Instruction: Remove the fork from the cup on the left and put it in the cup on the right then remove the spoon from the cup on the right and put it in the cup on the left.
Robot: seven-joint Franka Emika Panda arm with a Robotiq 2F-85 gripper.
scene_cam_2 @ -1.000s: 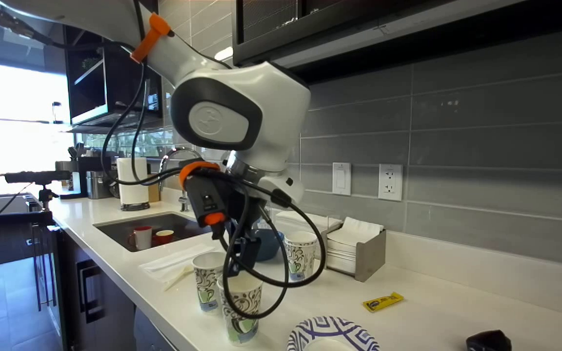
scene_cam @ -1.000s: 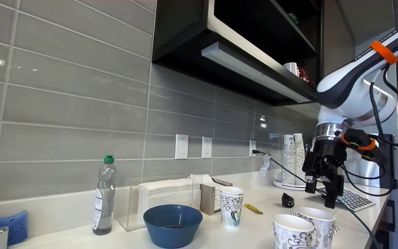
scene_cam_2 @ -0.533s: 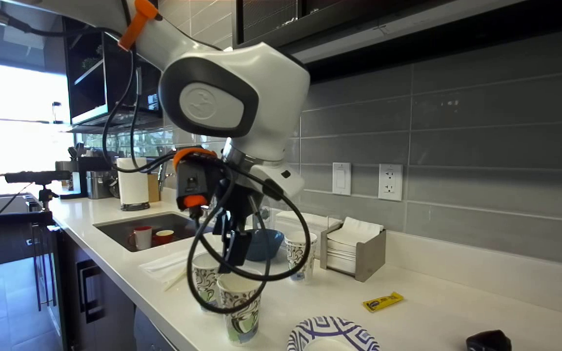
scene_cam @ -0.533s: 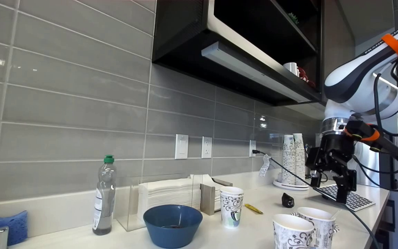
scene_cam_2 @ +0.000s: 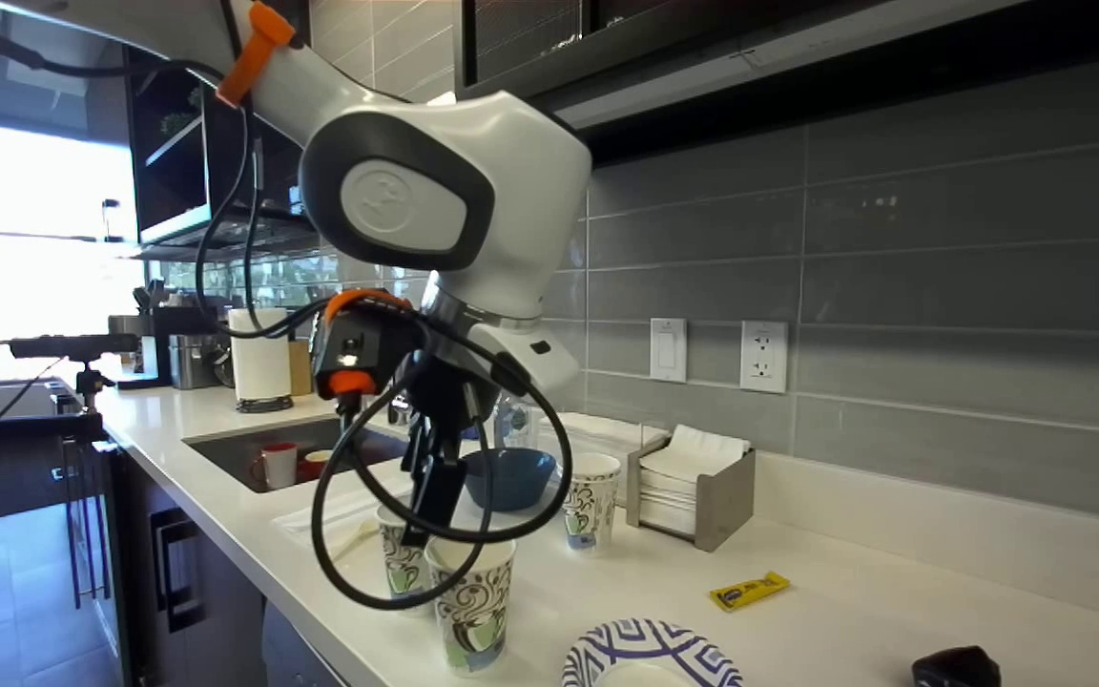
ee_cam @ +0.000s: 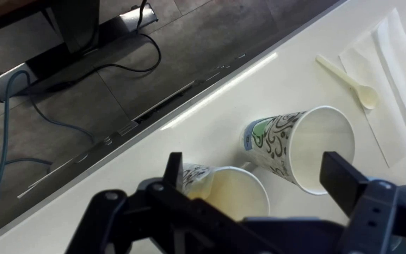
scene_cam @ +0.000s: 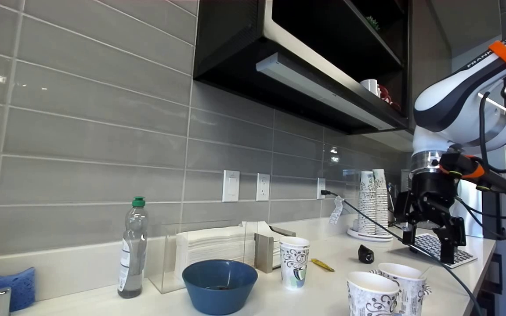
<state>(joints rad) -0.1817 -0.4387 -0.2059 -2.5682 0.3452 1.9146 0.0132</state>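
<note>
Two patterned paper cups stand near the counter's front edge. The cup nearer the napkins shows in the wrist view (ee_cam: 321,141) and both exterior views (scene_cam: 371,303) (scene_cam_2: 404,568); its visible inside holds no utensil. The other cup (ee_cam: 238,194), also in both exterior views (scene_cam: 411,298) (scene_cam_2: 473,611), has a pale translucent shape across its rim; I cannot tell if it is a utensil. A cream spoon (ee_cam: 367,97) lies on the counter and a napkin. No fork is recognisable. My gripper (ee_cam: 254,165) is open and empty above the cups, fingers spread (scene_cam: 448,250).
A blue bowl (scene_cam: 220,287), another patterned cup (scene_cam: 294,263) and a napkin holder (scene_cam_2: 726,506) stand toward the wall. A patterned plate (scene_cam_2: 650,634) and yellow packet (scene_cam_2: 748,592) lie beyond the cups. A dark cable (scene_cam: 380,226) runs across the counter.
My gripper has moved toward the counter's front edge, rightward in one exterior picture and leftward in another. Its fingers are as far apart as before. The cups have not moved.
</note>
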